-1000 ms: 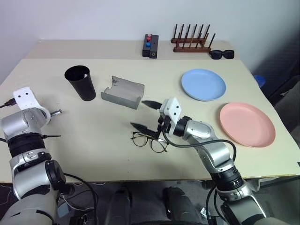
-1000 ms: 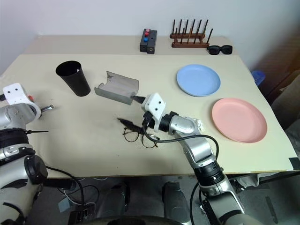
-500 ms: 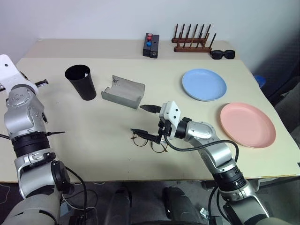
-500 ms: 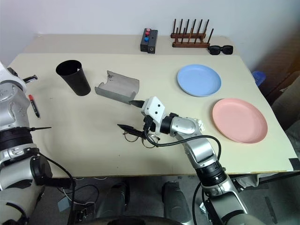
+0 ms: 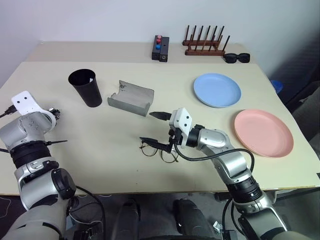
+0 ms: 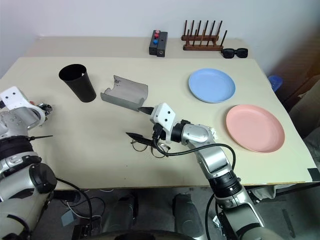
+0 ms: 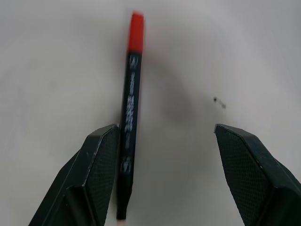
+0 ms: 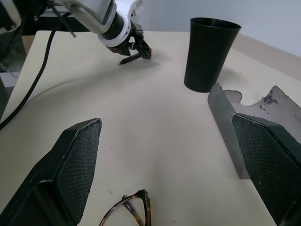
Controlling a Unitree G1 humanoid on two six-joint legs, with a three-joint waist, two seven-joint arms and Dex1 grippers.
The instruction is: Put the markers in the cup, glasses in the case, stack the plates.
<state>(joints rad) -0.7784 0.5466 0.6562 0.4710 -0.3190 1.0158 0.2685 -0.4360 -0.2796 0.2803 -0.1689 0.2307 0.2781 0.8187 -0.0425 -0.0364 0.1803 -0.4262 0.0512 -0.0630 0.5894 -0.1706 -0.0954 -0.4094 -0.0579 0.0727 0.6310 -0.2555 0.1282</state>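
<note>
A black marker with a red cap (image 7: 130, 108) lies flat on the table between the open fingers of my left gripper (image 7: 164, 141), close against one finger. That gripper (image 5: 54, 113) is low at the table's left side, in front of the black cup (image 5: 86, 87). My right gripper (image 5: 155, 128) hangs open at the table's middle, just above the wire-frame glasses (image 5: 160, 151). The grey case (image 5: 131, 98) lies open behind them, right of the cup. The light blue plate (image 5: 217, 90) and the pink plate (image 5: 263, 132) lie apart on the right.
At the back stand a small black box with red and blue buttons (image 5: 160, 48), a wooden peg rack (image 5: 203, 45) and black sunglasses (image 5: 236, 58). The table's front edge runs close below the glasses.
My left hand swung up off the table, then came back down over the red-capped marker, and its fingers opened. The right gripper stayed open over the glasses.
</note>
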